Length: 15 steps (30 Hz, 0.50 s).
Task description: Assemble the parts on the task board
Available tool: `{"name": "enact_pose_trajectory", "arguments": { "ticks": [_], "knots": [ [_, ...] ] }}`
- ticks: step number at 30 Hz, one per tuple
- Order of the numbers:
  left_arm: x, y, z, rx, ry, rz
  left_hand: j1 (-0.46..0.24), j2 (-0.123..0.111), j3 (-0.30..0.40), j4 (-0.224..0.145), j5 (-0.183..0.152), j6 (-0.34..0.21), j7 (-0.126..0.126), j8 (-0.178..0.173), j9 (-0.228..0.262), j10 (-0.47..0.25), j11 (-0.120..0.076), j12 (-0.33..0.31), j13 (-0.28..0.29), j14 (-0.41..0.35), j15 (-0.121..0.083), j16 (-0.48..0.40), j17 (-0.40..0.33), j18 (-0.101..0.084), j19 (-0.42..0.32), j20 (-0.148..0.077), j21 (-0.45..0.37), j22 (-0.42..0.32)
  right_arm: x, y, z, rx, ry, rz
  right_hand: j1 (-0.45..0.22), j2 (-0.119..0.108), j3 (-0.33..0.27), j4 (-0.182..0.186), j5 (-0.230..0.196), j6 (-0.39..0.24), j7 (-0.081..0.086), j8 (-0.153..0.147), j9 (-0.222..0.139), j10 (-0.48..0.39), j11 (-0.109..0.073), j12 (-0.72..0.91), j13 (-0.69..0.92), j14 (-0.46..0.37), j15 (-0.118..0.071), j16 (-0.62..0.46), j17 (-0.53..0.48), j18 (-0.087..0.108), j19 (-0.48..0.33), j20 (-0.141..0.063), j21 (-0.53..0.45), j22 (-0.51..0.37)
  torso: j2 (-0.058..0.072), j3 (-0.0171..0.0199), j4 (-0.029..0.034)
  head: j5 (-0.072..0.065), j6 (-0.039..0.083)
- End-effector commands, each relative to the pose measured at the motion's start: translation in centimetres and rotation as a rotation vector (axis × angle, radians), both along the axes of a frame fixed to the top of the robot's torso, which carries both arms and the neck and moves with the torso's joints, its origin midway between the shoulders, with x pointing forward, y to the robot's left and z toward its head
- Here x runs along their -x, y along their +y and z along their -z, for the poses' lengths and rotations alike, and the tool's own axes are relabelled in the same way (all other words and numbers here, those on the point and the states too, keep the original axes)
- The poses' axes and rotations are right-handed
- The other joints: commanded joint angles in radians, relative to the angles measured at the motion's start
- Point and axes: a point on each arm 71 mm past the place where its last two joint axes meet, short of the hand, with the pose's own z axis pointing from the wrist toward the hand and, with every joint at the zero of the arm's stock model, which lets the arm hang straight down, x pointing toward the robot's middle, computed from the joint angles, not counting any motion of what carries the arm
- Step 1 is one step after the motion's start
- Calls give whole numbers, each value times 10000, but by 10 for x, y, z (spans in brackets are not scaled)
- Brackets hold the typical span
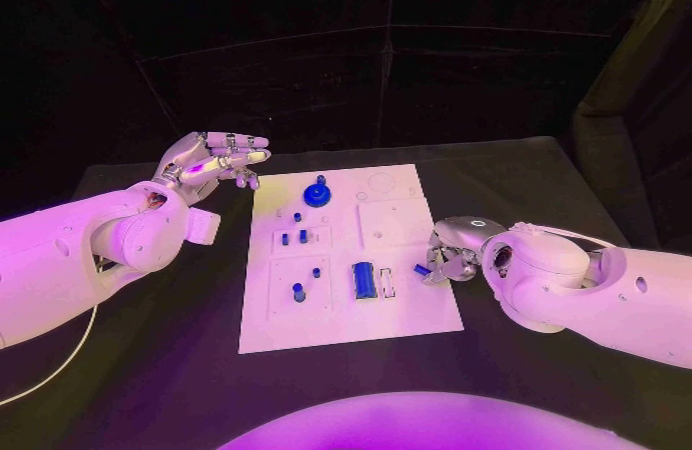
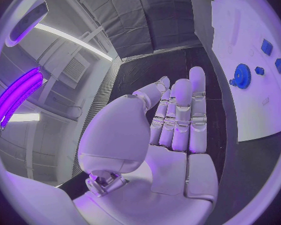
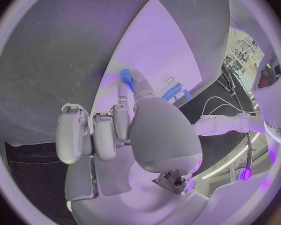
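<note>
The left hand (image 1: pixel 216 160) hovers over the black bench (image 1: pixel 173 370) just off the far left corner of the task board (image 1: pixel 411 320) — fingers straight and close together, holding nothing. On the board lie a blue gear (image 1: pixel 317 194) (far end), small blue parts (image 1: pixel 299 237) and a blue cylinder (image 1: pixel 364 280). At the board's right edge, the right hand (image 1: pixel 454 255) pinches a small blue piece (image 1: pixel 421 269) — fingertips down.

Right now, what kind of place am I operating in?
Probably a robot test booth or lab, not a home or factory line. Dark curtains close in a black table, which carries one white task board with small blue parts, such as a gear.
</note>
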Motion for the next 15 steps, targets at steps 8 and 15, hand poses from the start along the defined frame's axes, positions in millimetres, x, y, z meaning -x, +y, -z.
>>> {"name": "enact_pose_trajectory", "arguments": {
  "ticks": [8,15],
  "knots": [
    [1,-1,-1,100,-23,123,75,-14,-68,-6,23,-68,-8,44,-10,-75,-17,19,-13,-95,9,3,-9,133,-42,4,-57,-15,5,0,3,-1134,267,841,-91,-176,831,553,2463,49,24,-351,-354,-56,34,13,-43,799,55,11,1366,-9,129,17,-7,135,5,1,2,11,9],
    [1,-1,-1,99,-17,122,82,-10,-70,-13,23,-73,-7,46,-10,-84,-16,25,-14,-101,10,5,-13,133,-46,4,-58,-14,9,6,-3,-1949,59,1076,-149,-563,1618,665,2856,170,8,-423,-397,-29,16,46,-13,810,39,40,1421,-19,151,8,21,186,4,-6,9,60,-13]
  ]
}}
